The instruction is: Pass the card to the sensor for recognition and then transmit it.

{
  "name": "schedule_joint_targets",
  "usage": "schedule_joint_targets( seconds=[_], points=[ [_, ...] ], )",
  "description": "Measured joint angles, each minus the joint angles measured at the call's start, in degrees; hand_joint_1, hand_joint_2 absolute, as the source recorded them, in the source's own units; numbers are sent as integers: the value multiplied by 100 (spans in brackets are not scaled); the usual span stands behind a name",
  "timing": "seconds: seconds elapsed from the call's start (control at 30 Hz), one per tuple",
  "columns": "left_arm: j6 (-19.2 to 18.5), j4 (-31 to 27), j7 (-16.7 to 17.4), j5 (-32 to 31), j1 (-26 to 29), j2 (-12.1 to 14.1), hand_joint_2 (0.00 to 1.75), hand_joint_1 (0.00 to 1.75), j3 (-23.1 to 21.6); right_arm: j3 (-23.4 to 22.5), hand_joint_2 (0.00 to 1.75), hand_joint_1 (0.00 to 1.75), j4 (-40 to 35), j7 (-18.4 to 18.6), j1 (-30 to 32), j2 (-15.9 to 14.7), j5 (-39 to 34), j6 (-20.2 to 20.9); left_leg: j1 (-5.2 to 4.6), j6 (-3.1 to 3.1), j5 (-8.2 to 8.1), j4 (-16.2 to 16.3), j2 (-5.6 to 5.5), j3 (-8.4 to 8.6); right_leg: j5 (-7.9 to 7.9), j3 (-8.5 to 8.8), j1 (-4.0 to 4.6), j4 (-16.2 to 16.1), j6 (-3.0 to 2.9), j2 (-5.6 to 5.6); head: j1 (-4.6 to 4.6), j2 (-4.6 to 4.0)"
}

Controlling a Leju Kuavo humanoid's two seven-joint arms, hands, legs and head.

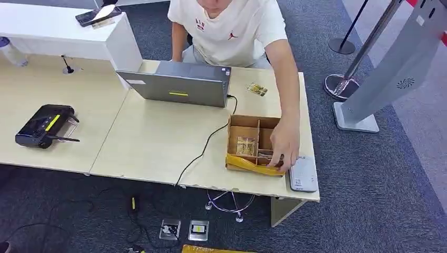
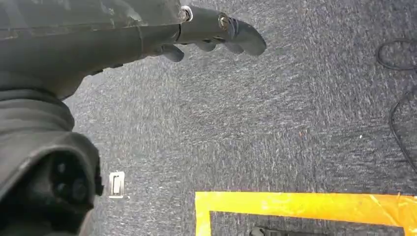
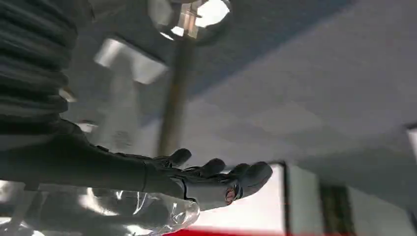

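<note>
A brown cardboard box (image 1: 238, 124) with compartments stands near the table's right front corner. A card (image 1: 246, 146) in a clear sleeve lies in one compartment. Another card (image 1: 256, 89) lies on the table behind the box. A flat grey sensor pad (image 1: 303, 174) lies right of the box at the table's edge. A person's hand (image 1: 285, 150) rests on the box's front right part. My left hand (image 2: 211, 34) hangs above grey carpet, fingers stretched out, holding nothing. My right hand (image 3: 206, 179) is sharp against a blurred background, fingers extended and apart, with nothing in it.
A grey laptop (image 1: 176, 84) stands mid-table, its black cable (image 1: 205, 145) running off the front edge. A black controller (image 1: 45, 125) lies at the left. A person in a white shirt (image 1: 226, 29) sits behind the table. A grey kiosk stand (image 1: 385, 79) rises at the right. Yellow floor tape (image 2: 305, 204) marks the carpet.
</note>
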Motion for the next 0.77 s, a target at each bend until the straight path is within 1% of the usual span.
schedule_joint_targets(
  seconds=[0.13, 0.23, 0.3, 0.4, 0.67, 0.7, 0.77],
  points=[
    [-41, 0, 13, -98, -21, 2, 0, 0, 4, -153, 175, 0, 218, 467, 102, 249, 273, 210, -5, -1, 0, 0, 8, 9, 0, 0, -5, 8, 0, 7, 0, 0],
    [-46, 0, 13, -140, -29, 2, 0, 0, 4, -271, 175, 0, 371, 609, 121, 376, 343, 388, -6, -2, 2, 0, 7, 13, 0, 6, -6, 8, 0, 6, 2, 0],
    [-59, -2, 13, -173, -28, 4, 0, 0, 4, -286, 175, 0, 430, 618, 135, 450, 389, 554, -7, -2, 2, 1, 7, 13, 0, 5, -7, 8, 0, 6, -2, 0],
    [-109, 0, 13, -218, -31, 11, 0, 0, 2, -290, 175, 0, 498, 699, 149, 537, 419, 987, -7, -2, 2, 1, 7, 15, 0, 6, -7, 8, 0, 7, 0, 0],
    [-184, 0, 11, -299, -32, 15, 0, 0, 2, -354, 175, 0, 601, 738, 154, 692, 411, 1545, -7, -2, 2, 1, 7, 14, 0, 6, -8, 9, 0, 7, 2, 0],
    [-201, 0, 11, -314, -32, 15, 0, 0, 2, -365, 175, 0, 605, 729, 154, 703, 443, 1625, -7, -2, 2, 1, 7, 14, 0, 6, -7, 9, 0, 7, 2, 0],
    [-223, 0, 11, -345, -33, 17, 0, 0, -2, -367, 175, 0, 618, 592, 161, 734, 690, 1816, -7, -2, 2, 1, 7, 14, 0, 6, -8, 9, 0, 6, 0, 0]
  ],
)
